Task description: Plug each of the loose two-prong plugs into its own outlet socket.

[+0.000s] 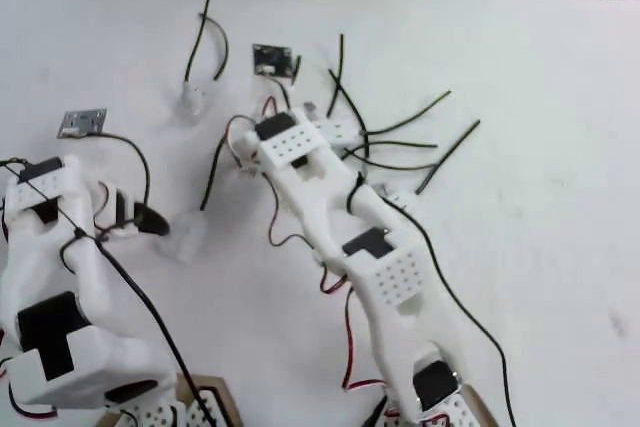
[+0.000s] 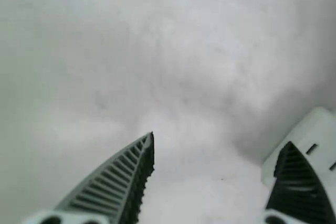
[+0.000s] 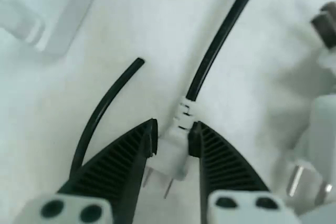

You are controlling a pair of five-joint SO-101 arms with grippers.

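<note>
My right gripper is shut on a white two-prong plug; its prongs point back between the fingers and its black cord runs away across the table. A white outlet socket lies farther off, and a second plug with metal prongs sits close by. In the high view the right arm stands at mid table among several black cords. My left gripper is open just above the white table, with a white outlet block beside one finger. From above, that block lies just past the left gripper.
Another white plug with a black cord lies toward the back. Two small square plates are the arms' wrist cameras. Red and black arm wires trail between the arms.
</note>
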